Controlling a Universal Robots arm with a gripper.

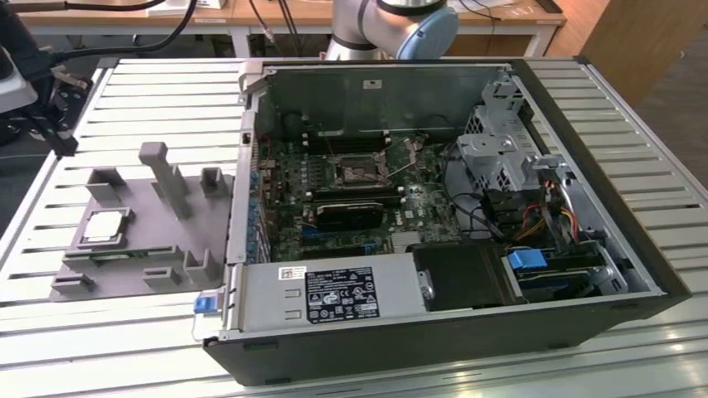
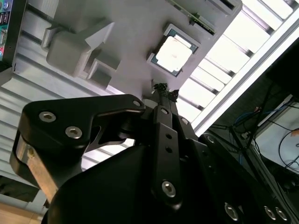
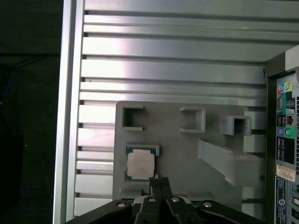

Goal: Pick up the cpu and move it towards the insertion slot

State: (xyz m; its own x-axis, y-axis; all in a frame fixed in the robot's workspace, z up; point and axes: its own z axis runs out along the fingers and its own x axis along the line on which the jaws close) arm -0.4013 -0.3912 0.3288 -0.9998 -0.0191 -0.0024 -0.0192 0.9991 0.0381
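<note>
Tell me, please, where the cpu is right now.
The cpu lies in the grey holder on the exterior view's left, beside the open computer case.

Exterior view: high above, angled down across the slatted aluminium counter point(image 1: 111, 348), open black computer case point(image 1: 443, 356) and grey plastic holder block point(image 1: 166, 240). First wrist view: straight down past the black tool point(image 3: 160, 183) onto that holder. Second wrist view: tilted, closer, along the tool. Shared by all three: the holder.

Arm point(image 1: 412, 25) w/ blue-capped joint at exterior view's top; jaws pressed together, nothing betw. them, in both wrist views.
</note>
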